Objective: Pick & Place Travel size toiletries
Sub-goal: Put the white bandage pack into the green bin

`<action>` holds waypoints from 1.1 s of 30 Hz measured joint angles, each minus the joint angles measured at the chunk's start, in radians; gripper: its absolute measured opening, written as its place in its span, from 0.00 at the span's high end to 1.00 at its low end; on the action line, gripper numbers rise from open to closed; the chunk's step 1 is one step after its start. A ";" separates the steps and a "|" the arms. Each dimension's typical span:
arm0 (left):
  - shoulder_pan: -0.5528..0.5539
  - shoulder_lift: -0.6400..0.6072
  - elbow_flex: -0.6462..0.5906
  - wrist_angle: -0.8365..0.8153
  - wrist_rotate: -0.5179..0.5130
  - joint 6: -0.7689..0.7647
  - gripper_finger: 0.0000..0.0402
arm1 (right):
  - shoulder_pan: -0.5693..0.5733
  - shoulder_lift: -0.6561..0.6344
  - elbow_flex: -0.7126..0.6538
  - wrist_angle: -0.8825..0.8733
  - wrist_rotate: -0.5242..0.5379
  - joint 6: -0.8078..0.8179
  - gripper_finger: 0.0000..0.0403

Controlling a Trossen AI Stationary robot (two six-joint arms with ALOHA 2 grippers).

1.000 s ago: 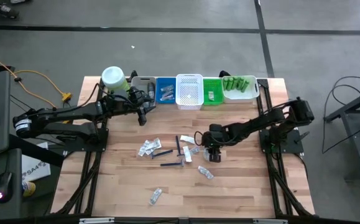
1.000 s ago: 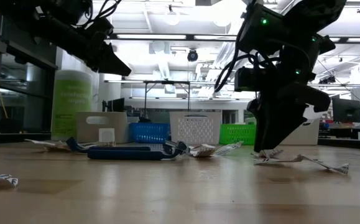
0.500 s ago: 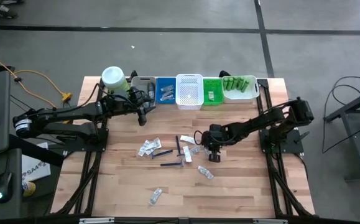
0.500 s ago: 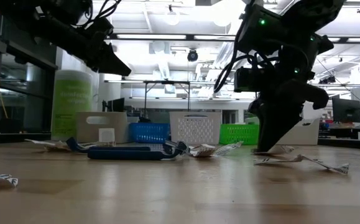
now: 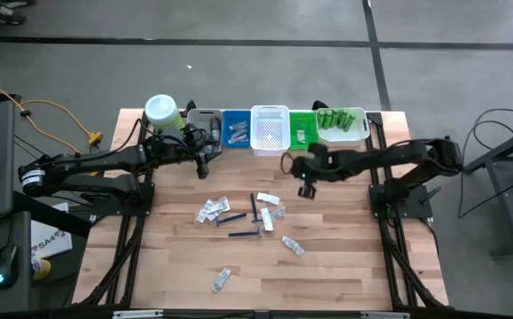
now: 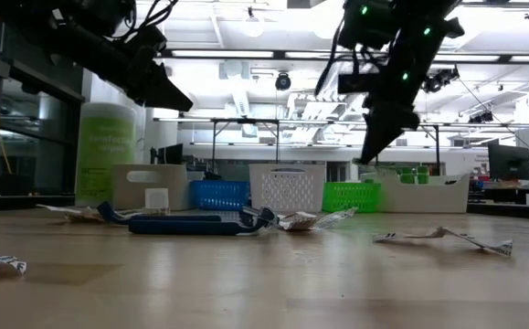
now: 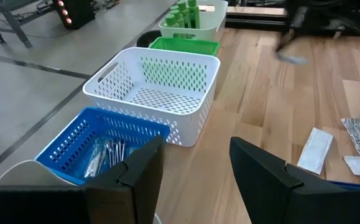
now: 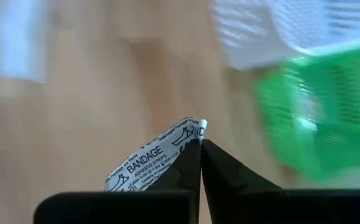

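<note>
Pale wooden table (image 5: 345, 266), grey concrete floor around it. Right gripper (image 5: 307, 188), at two o'clock, pinches a bandage sachet (image 8: 158, 158). Left gripper (image 5: 204, 168) hangs agape at ten o'clock.

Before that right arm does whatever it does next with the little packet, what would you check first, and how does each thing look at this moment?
1. Right gripper shut on the bandage packet: ok, the fingers pinch one end.
2. Packet lifted off the table: ok, the gripper hangs well above the wood in the low view.
3. Green bin near the right gripper: ok, just beyond it.
4. Room left in the green bin: ok, it holds only one small packet.
5. Left gripper out of the way: ok, open by the blue bin, holding nothing.
6. More items waiting mid-table: ok.
</note>
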State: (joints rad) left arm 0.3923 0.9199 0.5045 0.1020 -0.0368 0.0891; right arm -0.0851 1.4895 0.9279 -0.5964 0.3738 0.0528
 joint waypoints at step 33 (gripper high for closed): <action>0.000 0.000 0.000 -0.007 0.000 0.007 0.54 | -0.478 0.024 0.008 0.371 0.035 -0.440 0.99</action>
State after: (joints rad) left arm 0.3923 0.9199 0.5045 0.0951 -0.0368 0.0965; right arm -0.5634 1.5139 0.9360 -0.2251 0.4086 -0.3875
